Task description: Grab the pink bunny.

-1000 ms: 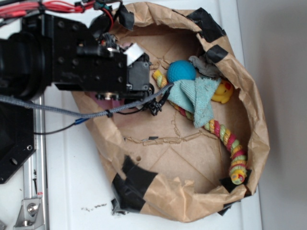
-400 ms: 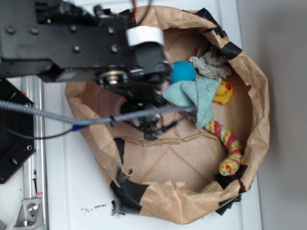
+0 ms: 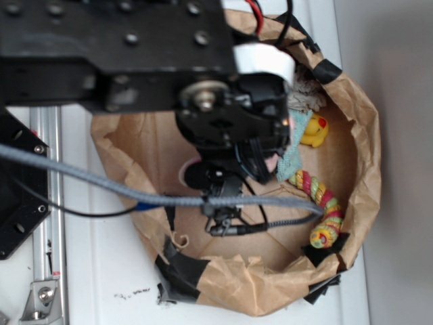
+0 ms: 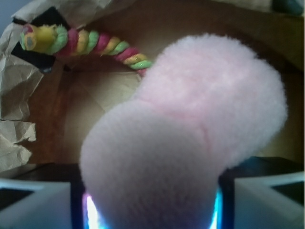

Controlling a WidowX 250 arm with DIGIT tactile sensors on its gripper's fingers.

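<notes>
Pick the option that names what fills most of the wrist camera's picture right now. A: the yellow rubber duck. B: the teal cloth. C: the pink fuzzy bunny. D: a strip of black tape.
C: pale pink fuzzy plush, the pink bunny, swells up between the gripper fingers at the bottom edge and covers most of the wrist view; only the braided rope toy shows behind it.
</notes>
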